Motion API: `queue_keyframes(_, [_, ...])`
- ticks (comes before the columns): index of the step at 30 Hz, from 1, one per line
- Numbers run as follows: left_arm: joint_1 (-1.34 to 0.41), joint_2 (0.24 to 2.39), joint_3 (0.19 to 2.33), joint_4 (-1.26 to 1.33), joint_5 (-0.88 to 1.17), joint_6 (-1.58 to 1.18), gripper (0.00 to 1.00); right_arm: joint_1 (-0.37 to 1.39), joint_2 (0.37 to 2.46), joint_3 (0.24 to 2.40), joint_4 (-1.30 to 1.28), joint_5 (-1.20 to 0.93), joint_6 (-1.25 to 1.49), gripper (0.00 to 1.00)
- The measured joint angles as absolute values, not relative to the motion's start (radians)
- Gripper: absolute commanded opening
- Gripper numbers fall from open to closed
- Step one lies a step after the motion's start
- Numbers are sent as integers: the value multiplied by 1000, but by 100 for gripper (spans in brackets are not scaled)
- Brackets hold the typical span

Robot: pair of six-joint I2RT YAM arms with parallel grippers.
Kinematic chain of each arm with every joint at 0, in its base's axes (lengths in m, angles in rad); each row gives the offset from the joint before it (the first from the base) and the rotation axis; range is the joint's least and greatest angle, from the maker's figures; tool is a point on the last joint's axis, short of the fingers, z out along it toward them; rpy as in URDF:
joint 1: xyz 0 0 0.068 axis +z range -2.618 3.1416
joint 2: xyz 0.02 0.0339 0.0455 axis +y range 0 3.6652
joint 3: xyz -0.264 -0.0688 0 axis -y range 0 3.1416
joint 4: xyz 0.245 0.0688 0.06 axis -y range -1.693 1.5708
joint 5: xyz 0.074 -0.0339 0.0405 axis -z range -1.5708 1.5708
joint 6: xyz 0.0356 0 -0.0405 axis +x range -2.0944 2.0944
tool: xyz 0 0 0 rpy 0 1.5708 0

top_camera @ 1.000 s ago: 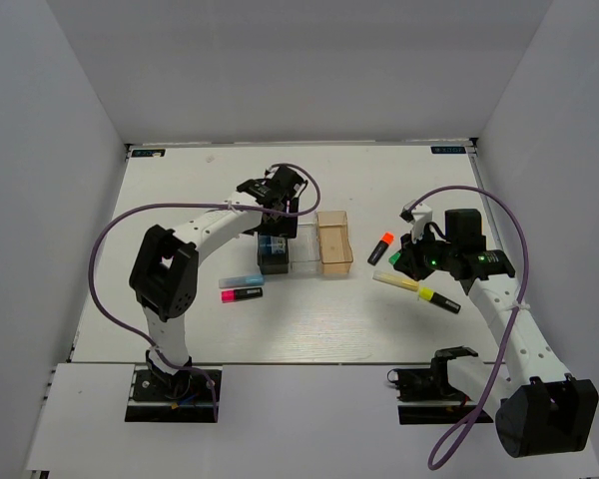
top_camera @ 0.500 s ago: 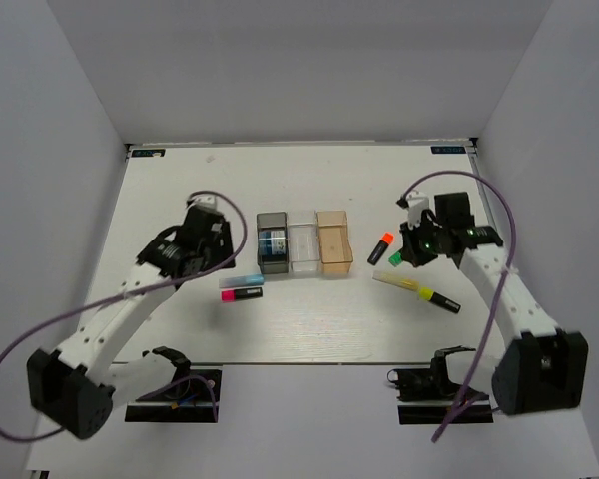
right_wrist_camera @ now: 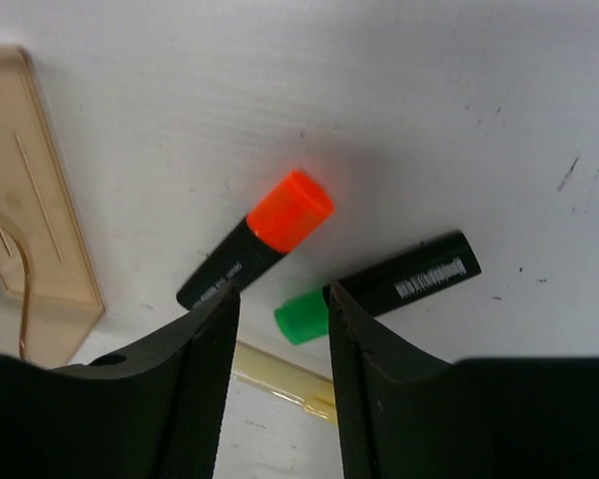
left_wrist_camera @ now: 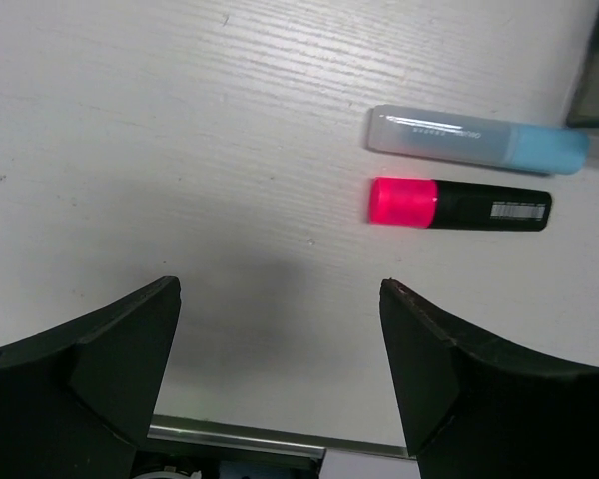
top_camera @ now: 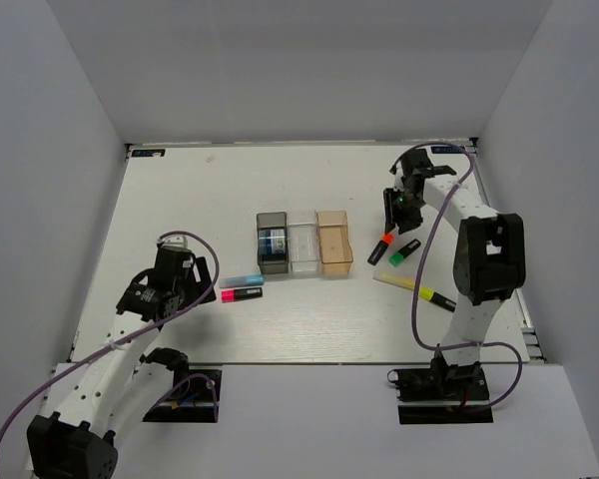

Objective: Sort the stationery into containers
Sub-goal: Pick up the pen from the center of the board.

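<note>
1. The left arm lies low and stretched over the table [top_camera: 180, 200]. Its pincer [left_wrist_camera: 280, 299] is spread wide and holds nothing. It is aimed at the two items just ahead, probably lining up a pick.
2. The light-blue stick [left_wrist_camera: 477, 140] and the pink highlighter [left_wrist_camera: 459, 203] lie parallel and slightly apart, just left of the bins and still unsorted.
3. The dark grey bin [top_camera: 261, 244], clear bin [top_camera: 303, 267] and orange-tan bin [top_camera: 334, 267] stand side by side in a row. A blue-white block [top_camera: 272, 239] sits in the grey one.
4. The orange highlighter [right_wrist_camera: 255, 249] and green highlighter [right_wrist_camera: 399, 279] lie slanted and close together, right of the orange-tan bin. The right arm reaches far forward. Its pincer [right_wrist_camera: 280, 304] points down over them, with jaws partly apart and gripping nothing.
5. The pale-yellow stick [top_camera: 397, 282] and yellow highlighter [top_camera: 437, 298] lie nearer the arm bases, also unsorted.
</note>
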State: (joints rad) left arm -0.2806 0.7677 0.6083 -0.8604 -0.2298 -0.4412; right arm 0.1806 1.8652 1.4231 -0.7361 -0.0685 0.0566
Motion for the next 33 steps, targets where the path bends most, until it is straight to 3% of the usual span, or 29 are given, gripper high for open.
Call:
queue_keyframes(16, [-252, 754, 599, -819, -138, -434, 91, 211, 1972, 1424, -753, -5, 258, 59])
queue_keyframes(19, [-252, 760, 599, -816, -138, -434, 91, 215, 2009, 1429, -757, -20, 278, 58])
queue_keyframes(24, [-252, 765, 599, -815, -125, -431, 90, 221, 2014, 1433, -755, -21, 292, 43])
queue_keyframes(31, [-251, 775, 597, -806, -93, -423, 89, 224, 2015, 1427, -748, -26, 309, 0])
queue_keyframes(33, [-252, 775, 597, -804, -88, -422, 89, 224, 2008, 1418, -738, -26, 308, 0])
